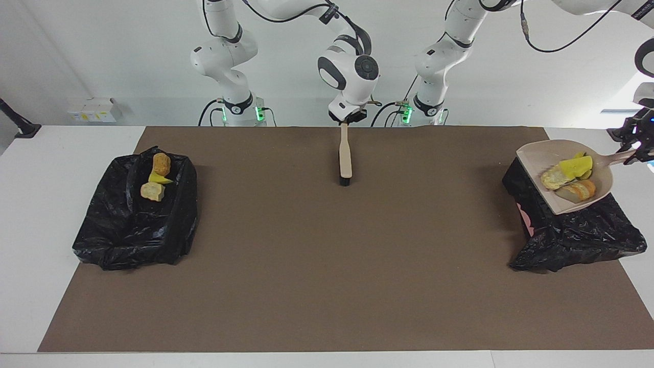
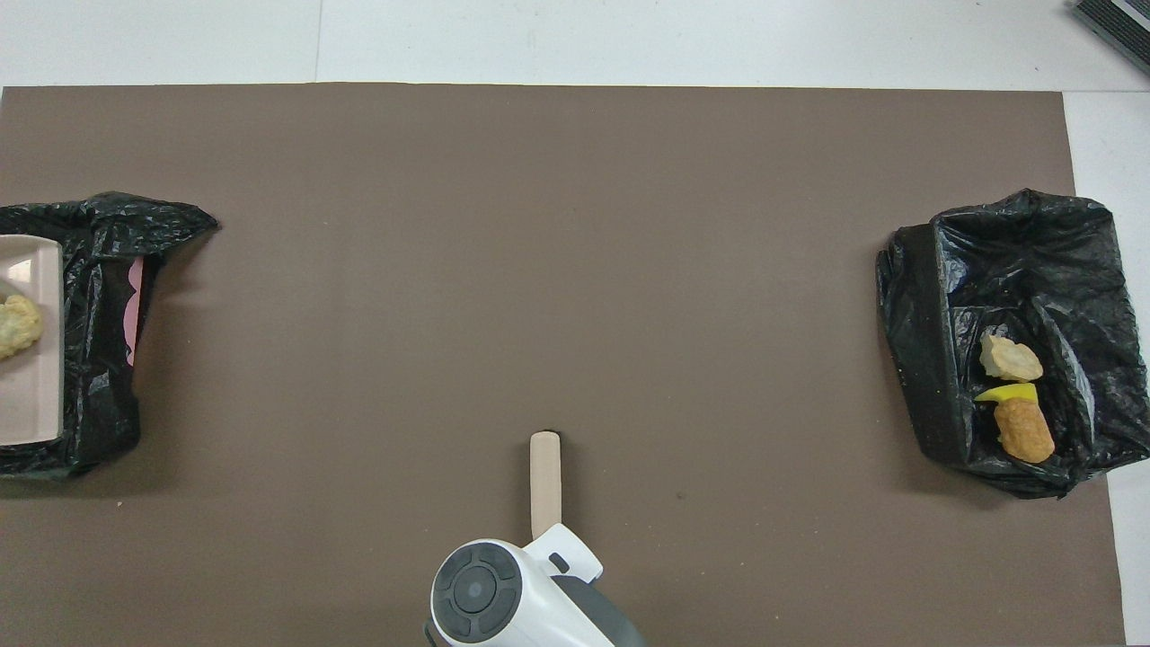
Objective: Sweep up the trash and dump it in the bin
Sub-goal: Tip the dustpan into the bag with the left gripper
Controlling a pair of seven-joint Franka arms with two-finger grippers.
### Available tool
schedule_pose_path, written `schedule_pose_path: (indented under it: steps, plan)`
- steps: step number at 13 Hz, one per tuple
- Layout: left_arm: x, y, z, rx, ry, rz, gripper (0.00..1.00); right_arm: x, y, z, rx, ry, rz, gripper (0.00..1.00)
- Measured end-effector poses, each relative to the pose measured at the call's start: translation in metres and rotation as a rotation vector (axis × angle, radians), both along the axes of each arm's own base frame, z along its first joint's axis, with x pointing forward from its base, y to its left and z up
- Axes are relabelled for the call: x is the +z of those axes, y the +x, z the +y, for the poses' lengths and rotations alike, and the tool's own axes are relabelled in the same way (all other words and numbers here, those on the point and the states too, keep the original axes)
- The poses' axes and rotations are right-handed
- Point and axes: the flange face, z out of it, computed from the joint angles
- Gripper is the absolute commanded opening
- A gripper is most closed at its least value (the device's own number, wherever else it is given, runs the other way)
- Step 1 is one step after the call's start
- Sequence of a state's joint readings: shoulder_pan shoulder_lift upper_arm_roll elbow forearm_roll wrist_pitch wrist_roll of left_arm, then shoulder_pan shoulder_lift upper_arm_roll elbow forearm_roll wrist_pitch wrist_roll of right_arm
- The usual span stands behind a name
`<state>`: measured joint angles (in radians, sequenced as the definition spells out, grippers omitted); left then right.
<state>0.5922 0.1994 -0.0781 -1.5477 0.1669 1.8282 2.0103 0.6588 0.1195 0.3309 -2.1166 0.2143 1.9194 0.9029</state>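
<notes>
Fig.: Left gripper (image 1: 632, 153) grasps dustpan (image 1: 564, 176) w/ four trash bits (image 1: 575, 176) over bin (image 1: 572, 235) at left arm's end, undumped. Right gripper (image 1: 347, 118) grips brush (image 1: 345, 156). Three trash pieces (image 1: 157, 179) lie in other bin (image 1: 135, 220); mat swept.

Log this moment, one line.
left gripper: dustpan of trash over bin | right gripper: brush on mat

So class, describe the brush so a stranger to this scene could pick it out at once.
Start at the brown mat covering the table, with a black bin bag at each end. Midway between them, near the robots' edge, the brush reaches forward from the right gripper, black bristles on the mat. It is the only slim beige stick; the beige dustpan is broad and holds trash.
</notes>
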Motion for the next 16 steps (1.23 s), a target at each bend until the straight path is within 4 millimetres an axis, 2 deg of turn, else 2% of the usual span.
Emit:
schedule_pose_path:
  steps: [4, 5, 6, 8, 10, 12, 13, 14, 16]
  plan:
    - [0.009, 0.010, 0.014, 0.014, 0.224, -0.008, 0.00, -0.005, -0.005, -0.008, 0.012, -0.005, 0.000, 0.00]
    - [0.008, 0.013, 0.015, -0.001, 0.284, -0.005, 0.00, -0.005, -0.005, -0.009, 0.013, -0.003, -0.002, 0.41]
    - [0.006, 0.016, 0.014, -0.010, 0.329, 0.002, 0.00, -0.005, -0.004, -0.009, 0.014, -0.002, -0.002, 0.42]
    - [-0.003, 0.020, 0.005, -0.045, 0.415, 0.017, 0.00, -0.007, -0.002, -0.012, 0.009, -0.004, 0.000, 0.53]
    - [-0.014, 0.023, -0.016, -0.059, 0.514, 0.019, 0.00, -0.007, 0.002, -0.015, -0.001, -0.005, 0.000, 0.60]
    - [-0.016, 0.020, -0.035, -0.084, 0.603, 0.026, 0.00, -0.007, 0.005, -0.016, -0.006, -0.001, -0.004, 0.68]
    - [-0.012, 0.018, -0.040, -0.107, 0.650, 0.030, 0.00, -0.006, 0.008, -0.015, -0.012, 0.006, -0.009, 0.77]
    - [-0.003, 0.017, -0.042, -0.124, 0.687, 0.018, 0.00, -0.002, 0.016, -0.015, -0.026, 0.018, -0.017, 0.80]
    - [0.024, 0.010, -0.045, -0.128, 0.729, -0.024, 0.00, 0.009, 0.046, -0.016, -0.077, 0.070, -0.058, 0.88]
